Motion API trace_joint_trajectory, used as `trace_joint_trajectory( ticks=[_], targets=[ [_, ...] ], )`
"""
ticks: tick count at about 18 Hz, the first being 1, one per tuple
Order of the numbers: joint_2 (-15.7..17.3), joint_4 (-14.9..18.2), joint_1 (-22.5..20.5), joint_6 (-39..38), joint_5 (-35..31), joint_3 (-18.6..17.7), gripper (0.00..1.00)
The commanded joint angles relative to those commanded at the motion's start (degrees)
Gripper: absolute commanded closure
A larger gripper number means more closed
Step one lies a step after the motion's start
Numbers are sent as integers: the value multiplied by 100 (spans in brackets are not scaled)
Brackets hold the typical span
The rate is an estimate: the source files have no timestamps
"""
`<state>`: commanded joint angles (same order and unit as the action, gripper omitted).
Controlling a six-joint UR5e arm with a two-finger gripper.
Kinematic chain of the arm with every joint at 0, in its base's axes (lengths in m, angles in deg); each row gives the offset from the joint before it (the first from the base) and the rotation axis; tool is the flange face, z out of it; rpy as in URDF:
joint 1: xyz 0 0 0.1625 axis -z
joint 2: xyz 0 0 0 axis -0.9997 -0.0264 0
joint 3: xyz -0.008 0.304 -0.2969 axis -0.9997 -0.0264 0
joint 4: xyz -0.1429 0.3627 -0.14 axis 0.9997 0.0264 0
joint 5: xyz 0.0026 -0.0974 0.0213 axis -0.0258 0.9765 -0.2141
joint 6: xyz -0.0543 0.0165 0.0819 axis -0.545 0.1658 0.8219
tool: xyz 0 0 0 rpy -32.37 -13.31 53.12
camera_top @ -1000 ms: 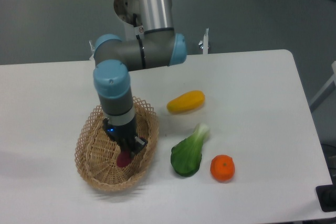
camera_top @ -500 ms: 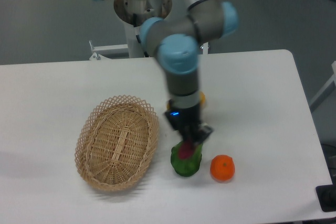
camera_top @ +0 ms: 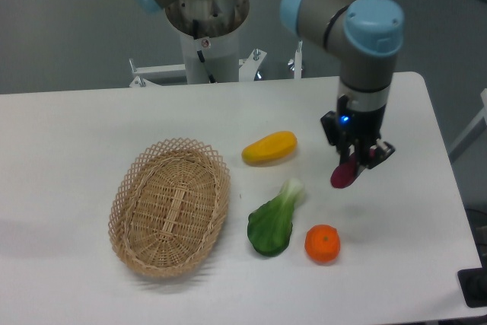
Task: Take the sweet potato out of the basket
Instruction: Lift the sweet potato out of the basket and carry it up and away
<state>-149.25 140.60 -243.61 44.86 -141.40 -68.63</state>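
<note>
My gripper (camera_top: 351, 167) is shut on the magenta-purple sweet potato (camera_top: 342, 175) and holds it in the air over the right part of the table, above and a little right of the orange. The tan wicker basket (camera_top: 170, 207) stands at the left with nothing in it. The gripper is far to the right of the basket.
A yellow oblong fruit (camera_top: 269, 148) lies right of the basket's far end. A green bok choy (camera_top: 274, 218) lies below it, and a round orange (camera_top: 322, 243) sits to its right. The robot's base column (camera_top: 206, 20) stands behind the table.
My gripper lifted the sweet potato out of the basket and carried it to the right, past the bok choy, to the right side of the table. The basket is now empty.
</note>
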Motion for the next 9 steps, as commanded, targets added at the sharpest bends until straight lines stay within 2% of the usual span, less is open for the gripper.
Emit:
trace_joint_trajectory(
  ticks=[9],
  targets=[
    [0,0,0,-9,53,26,72]
  ],
)
